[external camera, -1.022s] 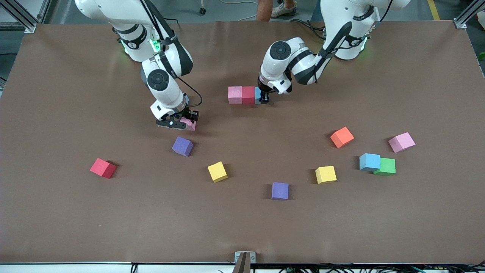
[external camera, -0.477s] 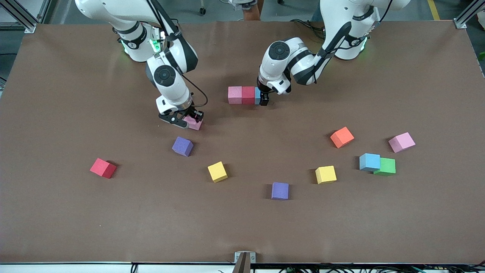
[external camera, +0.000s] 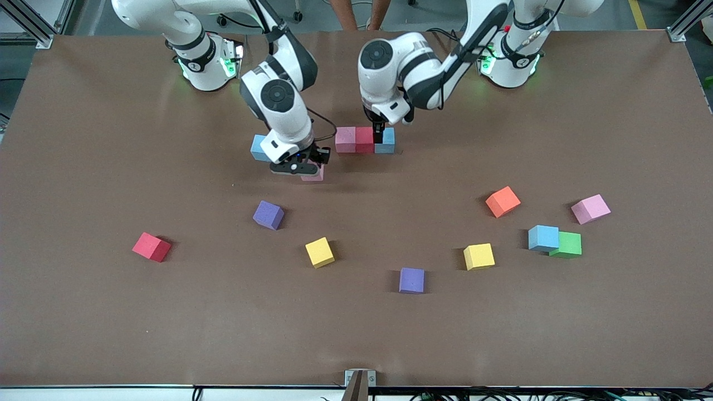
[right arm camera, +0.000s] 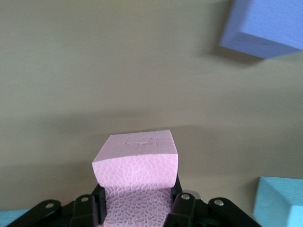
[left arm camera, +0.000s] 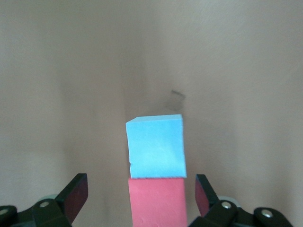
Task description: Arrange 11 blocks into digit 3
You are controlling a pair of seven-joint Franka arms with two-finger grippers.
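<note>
A tight row of three blocks lies mid-table: pink (external camera: 345, 139), red (external camera: 365, 139) and light blue (external camera: 385, 140). My left gripper (external camera: 379, 131) hangs open just above the red and light blue ones. In the left wrist view its fingers (left arm camera: 75, 196) stand wide apart on either side of the red block (left arm camera: 157, 201), touching nothing, with the light blue block (left arm camera: 156, 145) past it. My right gripper (external camera: 303, 166) is shut on a pink block (external camera: 313, 174), held over the table close to the row's pink end. The right wrist view shows that pink block (right arm camera: 137, 161) squeezed between the jaws.
Loose blocks lie nearer the front camera: purple (external camera: 268, 215), red (external camera: 151, 247), yellow (external camera: 320, 252), purple (external camera: 411, 280), yellow (external camera: 479, 257), orange (external camera: 502, 201), pink (external camera: 590, 209), light blue (external camera: 543, 238) touching green (external camera: 568, 244). Another light blue block (external camera: 258, 147) sits partly hidden by the right arm.
My left gripper opened, let go of the light blue block and rose over the row. My right gripper closed on the pink block and carried it toward the row.
</note>
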